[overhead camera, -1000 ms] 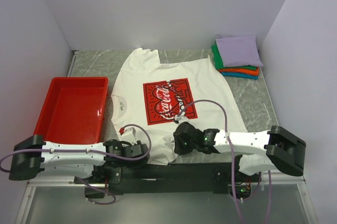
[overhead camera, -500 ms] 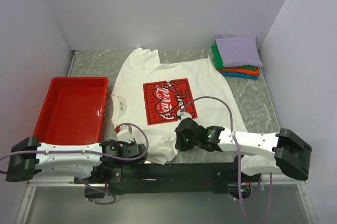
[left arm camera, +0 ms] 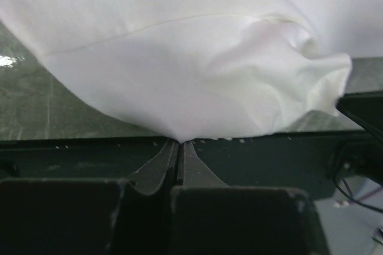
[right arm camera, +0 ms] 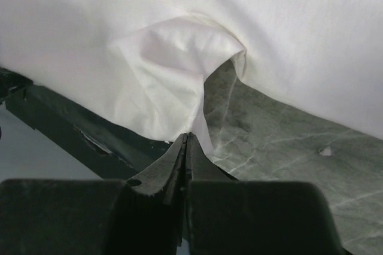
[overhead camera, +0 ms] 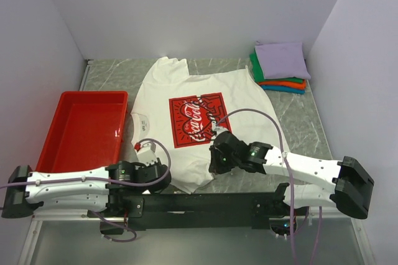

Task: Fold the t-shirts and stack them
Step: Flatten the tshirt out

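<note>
White t-shirt [overhead camera: 249, 116]: spread flat across the middle of the table [overhead camera: 298, 125], its collar toward the left edge and its near border reaching the table's near edge.
Chest print [overhead camera: 198, 120]: a red square with Coca-Cola lettering, facing up at the shirt's centre.
Left gripper [left arm camera: 180, 143]: jaws pressed fully together on the shirt's near border, toward its collar end; the cloth bunches into a soft crumple just past the pinch.
Right gripper [right arm camera: 186, 136]: jaws clamped tight on a small fold of the same near border, further right; the cloth is raised a little here, and bare table shows beside it.
Folded stack: in the far right corner of the table, well apart from the white shirt. The lavender tee [overhead camera: 281, 60] is on top, with the green tee [overhead camera: 254, 66], orange tee [overhead camera: 283, 83] and teal tee [overhead camera: 285, 89] showing beneath.
Red tray [overhead camera: 93, 94]: along the table's left edge, just beside the shirt's collar.
</note>
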Available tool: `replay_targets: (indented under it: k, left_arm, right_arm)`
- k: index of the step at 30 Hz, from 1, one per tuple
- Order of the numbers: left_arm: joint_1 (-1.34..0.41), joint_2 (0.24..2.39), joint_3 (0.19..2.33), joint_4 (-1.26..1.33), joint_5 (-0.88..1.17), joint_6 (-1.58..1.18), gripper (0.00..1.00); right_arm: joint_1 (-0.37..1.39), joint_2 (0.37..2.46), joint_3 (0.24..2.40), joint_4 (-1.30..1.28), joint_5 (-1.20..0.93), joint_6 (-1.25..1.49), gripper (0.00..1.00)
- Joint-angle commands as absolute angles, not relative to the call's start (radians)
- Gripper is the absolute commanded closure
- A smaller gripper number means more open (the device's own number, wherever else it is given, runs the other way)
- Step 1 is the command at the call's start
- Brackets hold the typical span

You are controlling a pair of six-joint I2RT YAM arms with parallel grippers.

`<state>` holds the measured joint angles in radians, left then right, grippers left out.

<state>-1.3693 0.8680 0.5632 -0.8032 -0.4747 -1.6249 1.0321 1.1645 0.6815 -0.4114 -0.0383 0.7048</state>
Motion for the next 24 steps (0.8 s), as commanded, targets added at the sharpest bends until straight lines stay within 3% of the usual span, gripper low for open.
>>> replay_targets:
  k: [1,17,24]
  left_arm:
    - [-1.371,0.798,0.635,-0.876,-0.433,-1.583,1.0]
    - [-1.289,0.672,0.719,-1.002,-0.141,-1.54,1.0]
    - [-1.22,0.643,0.637,-0.956,-0.051,-1.514,1.0]
  right_arm:
    - [1.005,1.123,0.749,-0.5,-0.087,0.664,0.97]
    - [0.948,1.193,0.845,-0.638,-0.253,0.6,0.97]
    - [0.936,1.278,0.865,-0.631,-0.304,0.574,0.97]
